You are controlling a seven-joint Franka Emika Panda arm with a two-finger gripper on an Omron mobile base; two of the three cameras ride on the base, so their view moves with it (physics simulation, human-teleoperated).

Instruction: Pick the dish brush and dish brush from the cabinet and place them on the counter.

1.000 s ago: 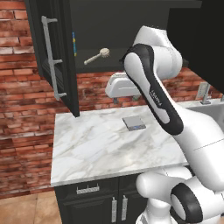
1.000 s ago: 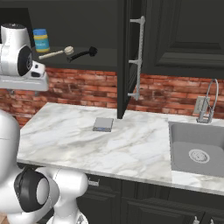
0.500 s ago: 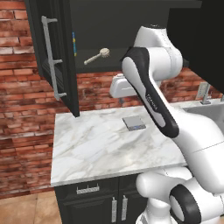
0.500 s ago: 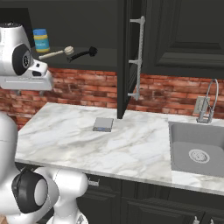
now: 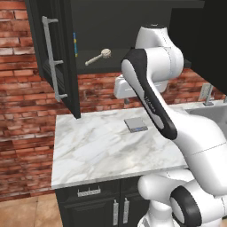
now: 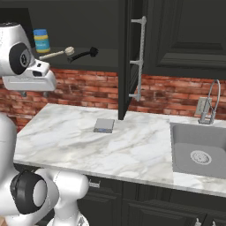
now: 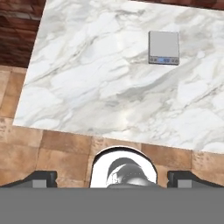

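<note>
We saw the cream-beige brush with its round disc head (image 6: 57, 53) and the slim all-black brush (image 6: 83, 54) lying side by side on the dark inner shelf of the black wall cabinet (image 5: 53, 53), whose panelled door stood open. Neither had been lifted. Below the cabinet, the white marble bench with grey veins (image 6: 70, 137) carried only a flat grey square pad (image 6: 104, 125). Our pincer (image 7: 112, 178) hung over the bench, under the cabinet shelf, its fingertips spread wide and holding nothing, probably because it was readied to reach up for a handle.
</note>
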